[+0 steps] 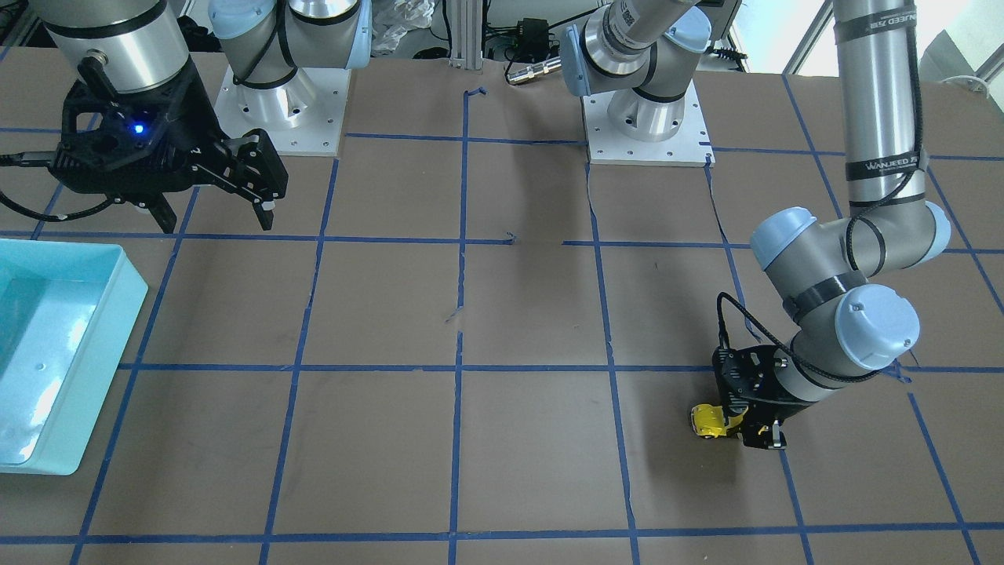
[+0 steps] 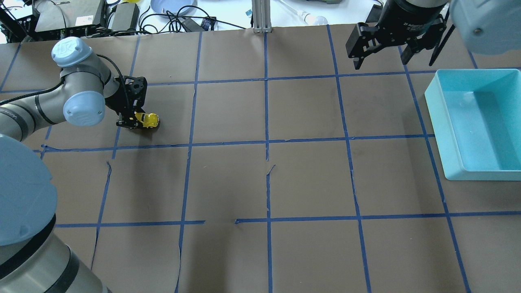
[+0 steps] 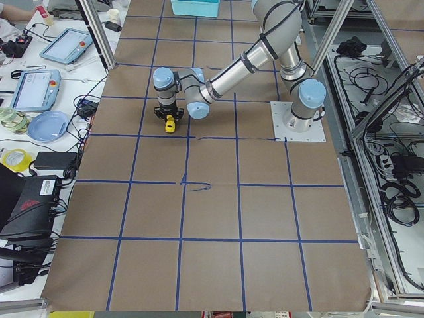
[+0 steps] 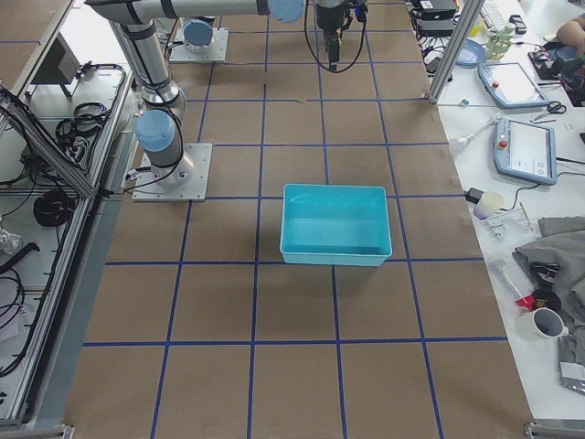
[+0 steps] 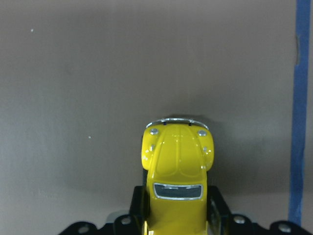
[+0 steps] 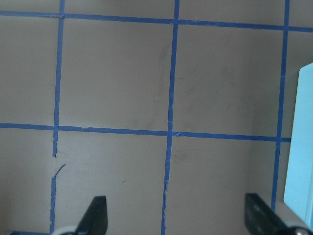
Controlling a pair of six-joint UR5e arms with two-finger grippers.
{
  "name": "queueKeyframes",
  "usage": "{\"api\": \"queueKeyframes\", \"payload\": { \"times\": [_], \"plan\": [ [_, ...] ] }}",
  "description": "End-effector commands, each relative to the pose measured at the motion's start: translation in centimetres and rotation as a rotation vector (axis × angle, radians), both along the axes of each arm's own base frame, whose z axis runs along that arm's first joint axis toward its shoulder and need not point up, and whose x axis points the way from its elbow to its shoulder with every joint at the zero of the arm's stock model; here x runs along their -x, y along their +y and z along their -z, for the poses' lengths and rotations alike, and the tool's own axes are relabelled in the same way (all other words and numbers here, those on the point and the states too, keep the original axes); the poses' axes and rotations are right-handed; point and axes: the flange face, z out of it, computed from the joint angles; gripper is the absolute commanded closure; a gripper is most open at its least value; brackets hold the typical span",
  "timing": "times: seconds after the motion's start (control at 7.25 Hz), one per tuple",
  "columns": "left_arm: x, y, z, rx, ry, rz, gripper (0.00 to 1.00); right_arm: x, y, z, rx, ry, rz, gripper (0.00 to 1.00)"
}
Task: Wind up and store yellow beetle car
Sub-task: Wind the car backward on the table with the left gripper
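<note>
Brown taped table [image 2: 309,179], overhead view's left: left gripper [image 2: 136,121] clamps the yellow beetle car [image 2: 150,120], best dragged straight back, wheels pressed down; right gripper [image 2: 380,61] hangs open.

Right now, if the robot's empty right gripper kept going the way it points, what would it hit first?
The right gripper points down, so likely the brown table near a blue tape crossing; the teal bin lies beside that line.
</note>
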Motion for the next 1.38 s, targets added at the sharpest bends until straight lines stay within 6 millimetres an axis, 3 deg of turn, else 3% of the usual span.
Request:
{"api": "queueKeyframes", "payload": {
  "times": [0.0, 0.55, 0.69, 0.97, 1.1, 1.24],
  "plan": [
    [-0.4, 0.4, 0.4, -0.006, 0.000, 0.018, 0.73, 0.0, 0.0, 0.0, 0.000, 0.000, 0.000, 0.00],
    [-0.9, 0.5, 0.1, -0.002, -0.006, 0.018, 0.73, 0.0, 0.0, 0.0, 0.000, 0.000, 0.000, 0.00],
    [-2.6, 0.7, 0.1, 0.000, -0.002, 0.003, 0.73, 0.0, 0.0, 0.0, 0.000, 0.000, 0.000, 0.00],
    [-3.5, 0.8, -0.2, 0.005, -0.004, -0.004, 0.71, 0.0, 0.0, 0.0, 0.000, 0.000, 0.000, 0.00],
    [-3.5, 0.8, -0.1, 0.001, -0.004, -0.011, 0.38, 0.0, 0.0, 0.0, 0.000, 0.000, 0.000, 0.00],
    [-3.5, 0.9, -0.1, -0.002, -0.001, -0.022, 0.21, 0.0, 0.0, 0.0, 0.000, 0.000, 0.000, 0.00]
  ]
}}
